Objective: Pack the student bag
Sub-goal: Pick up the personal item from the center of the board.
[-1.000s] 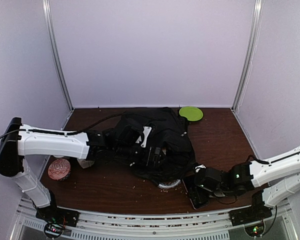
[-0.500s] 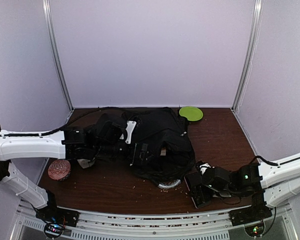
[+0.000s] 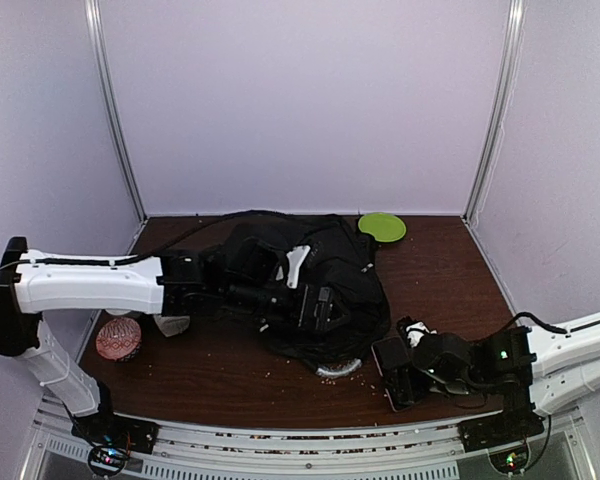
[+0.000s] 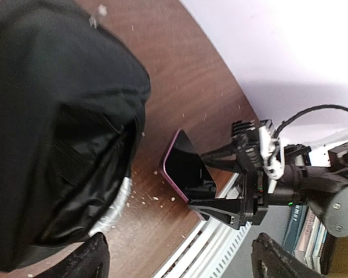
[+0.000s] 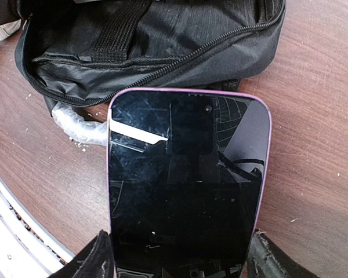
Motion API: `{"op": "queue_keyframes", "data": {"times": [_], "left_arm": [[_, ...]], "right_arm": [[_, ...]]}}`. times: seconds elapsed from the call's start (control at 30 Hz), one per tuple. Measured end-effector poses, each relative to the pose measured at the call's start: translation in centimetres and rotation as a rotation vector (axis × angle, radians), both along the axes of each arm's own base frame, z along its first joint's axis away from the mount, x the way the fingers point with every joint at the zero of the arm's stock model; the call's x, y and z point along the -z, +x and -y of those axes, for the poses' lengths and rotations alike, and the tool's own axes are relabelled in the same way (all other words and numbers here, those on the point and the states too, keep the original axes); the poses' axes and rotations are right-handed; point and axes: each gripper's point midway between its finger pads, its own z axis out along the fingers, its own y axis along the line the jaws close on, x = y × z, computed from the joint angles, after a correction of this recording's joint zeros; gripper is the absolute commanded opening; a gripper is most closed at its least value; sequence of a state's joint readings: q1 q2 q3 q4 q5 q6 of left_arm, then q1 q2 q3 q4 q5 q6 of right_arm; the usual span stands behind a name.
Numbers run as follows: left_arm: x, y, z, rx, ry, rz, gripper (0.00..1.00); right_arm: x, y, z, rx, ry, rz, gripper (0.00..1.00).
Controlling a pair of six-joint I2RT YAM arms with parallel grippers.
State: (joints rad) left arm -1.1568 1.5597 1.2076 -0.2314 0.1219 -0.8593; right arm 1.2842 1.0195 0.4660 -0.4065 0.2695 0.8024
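Observation:
The student bag [image 3: 325, 270], a black backpack, lies slumped in the middle of the table; its unzipped mouth [image 5: 64, 69] faces the near edge. My left gripper [image 3: 322, 305] hovers over the bag's front part, open, its fingertips [image 4: 87, 260] wide apart with nothing between them. My right gripper [image 5: 177, 258] is shut on a black phone in a purple case [image 5: 185, 185], one finger at each long edge. The phone [image 3: 393, 372] sits low over the wood just right of the bag's front corner, its top end close to the zipper.
A crinkled clear plastic wrap [image 3: 338, 368] pokes out under the bag's front edge. A green disc [image 3: 382, 226] lies at the back right. A red patterned round thing [image 3: 118, 338] sits at the left beside my left arm. Crumbs dot the wood near the table's front rail [image 4: 220, 237].
My left gripper drew back to the left over the bag, then came right again. My right gripper, still holding the phone, edged slightly right and toward the bag.

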Motion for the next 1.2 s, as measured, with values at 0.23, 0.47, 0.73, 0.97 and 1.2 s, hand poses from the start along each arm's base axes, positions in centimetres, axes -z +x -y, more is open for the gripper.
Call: {"op": "queue_keyframes", "data": {"times": [0.23,0.47,0.73,0.97,1.2], "left_arm": [[4.6,-0.7,3.8,0.030,0.004,-0.189,0.84],[5.1,-0.8,6.8,0.058,-0.032,-0.280,0.83],[6.7,-0.4,7.5,0.045,-0.019,-0.345,0.82],[7.6,0.2,7.7,0.032,-0.020,-0.379,0.76],[8.0,0.2,8.8,0.056,-0.025,-0.405,0.66]], "right_arm": [[-0.2,0.2,0.1,-0.001,-0.002,0.020,0.41],[-1.0,0.4,-0.1,0.001,0.028,0.036,0.41],[-1.7,0.4,-0.2,-0.001,0.052,0.046,0.41],[-2.2,0.4,-0.2,-0.001,0.074,0.053,0.41],[-2.2,0.4,-0.2,-0.001,0.073,0.053,0.41]]}}
